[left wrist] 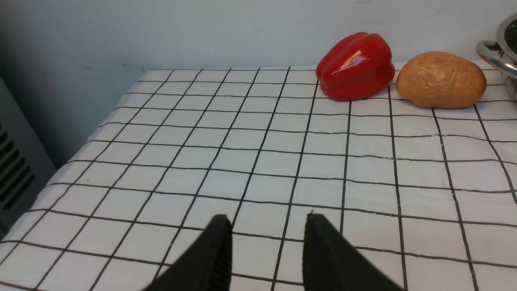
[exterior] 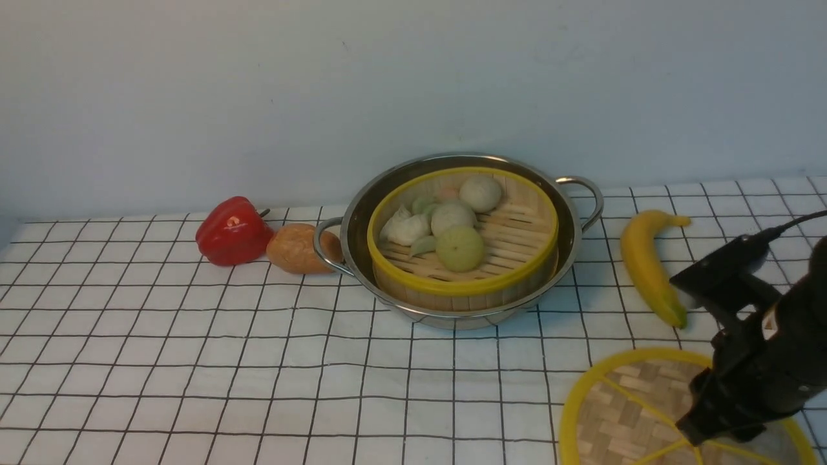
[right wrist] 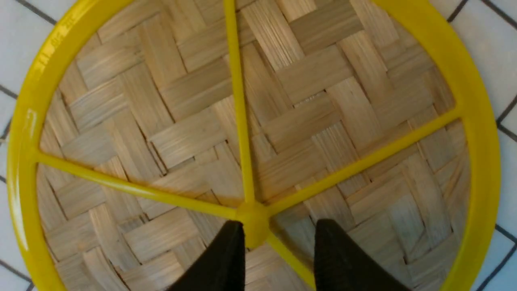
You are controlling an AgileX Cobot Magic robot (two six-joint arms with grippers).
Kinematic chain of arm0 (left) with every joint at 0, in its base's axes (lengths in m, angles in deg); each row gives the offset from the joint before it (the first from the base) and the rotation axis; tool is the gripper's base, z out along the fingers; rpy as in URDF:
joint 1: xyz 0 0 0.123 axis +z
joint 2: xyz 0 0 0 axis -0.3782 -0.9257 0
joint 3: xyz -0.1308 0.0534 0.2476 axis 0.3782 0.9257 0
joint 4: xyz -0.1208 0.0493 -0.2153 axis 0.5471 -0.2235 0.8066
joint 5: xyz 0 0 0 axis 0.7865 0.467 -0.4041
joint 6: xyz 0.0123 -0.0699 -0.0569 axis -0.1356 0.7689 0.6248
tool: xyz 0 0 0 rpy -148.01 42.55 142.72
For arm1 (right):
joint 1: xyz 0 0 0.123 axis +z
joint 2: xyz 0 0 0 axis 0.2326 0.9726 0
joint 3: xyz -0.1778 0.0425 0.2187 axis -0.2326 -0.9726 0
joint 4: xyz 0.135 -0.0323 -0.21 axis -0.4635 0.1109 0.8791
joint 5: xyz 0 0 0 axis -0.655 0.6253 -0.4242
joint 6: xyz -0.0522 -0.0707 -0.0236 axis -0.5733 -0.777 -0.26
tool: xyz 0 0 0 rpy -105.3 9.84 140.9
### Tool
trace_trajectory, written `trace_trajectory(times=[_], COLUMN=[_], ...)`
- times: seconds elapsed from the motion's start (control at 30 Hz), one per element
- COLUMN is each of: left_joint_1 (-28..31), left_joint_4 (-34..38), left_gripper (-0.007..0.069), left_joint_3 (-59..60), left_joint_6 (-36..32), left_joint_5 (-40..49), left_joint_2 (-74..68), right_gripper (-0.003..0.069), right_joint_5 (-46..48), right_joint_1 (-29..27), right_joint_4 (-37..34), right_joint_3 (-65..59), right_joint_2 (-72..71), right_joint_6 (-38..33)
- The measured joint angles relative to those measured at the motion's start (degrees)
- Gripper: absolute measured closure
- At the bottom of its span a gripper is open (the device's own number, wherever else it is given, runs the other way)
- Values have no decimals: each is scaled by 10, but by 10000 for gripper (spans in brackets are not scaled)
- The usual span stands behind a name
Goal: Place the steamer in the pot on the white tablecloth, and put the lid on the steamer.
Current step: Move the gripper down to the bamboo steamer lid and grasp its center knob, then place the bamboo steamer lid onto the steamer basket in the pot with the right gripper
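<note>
Directly beneath right gripper (right wrist: 278, 227), lid (right wrist: 194, 121), its knob (right wrist: 253, 220) between parted, empty jaws

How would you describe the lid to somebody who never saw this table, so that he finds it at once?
Start at the shiny pot toward the back of the white tablecloth, with the steamer inside it. Go past the banana to the near right corner, under the right gripper. There lies the lid: the only flat woven disc, with yellow rim and spokes.
</note>
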Motion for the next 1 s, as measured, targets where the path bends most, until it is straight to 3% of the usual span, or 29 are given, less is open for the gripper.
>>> trace_trajectory(times=[0.37,0.43,0.53,0.67,1.0], left_joint_1=[0,0,0,0,0], left_joint_4=[0,0,0,0,0], left_gripper=[382,382,382,382,382], left_joint_3=[0,0,0,0,0], left_joint_6=[0,0,0,0,0], left_joint_5=[0,0,0,0,0], left_joint_2=[0,0,0,0,0], right_gripper=[404,421,510,510,510], right_joint_5=[-24,-24,-20,-13,143], right_joint_1=[5,5,5,5,10], right_joint_4=[-45,-45,-40,-40,-29], right_joint_3=[0,0,4,9,173], right_joint_2=[41,45,50,52,1], right_joint_6=[-37,-37,-37,-36,-26])
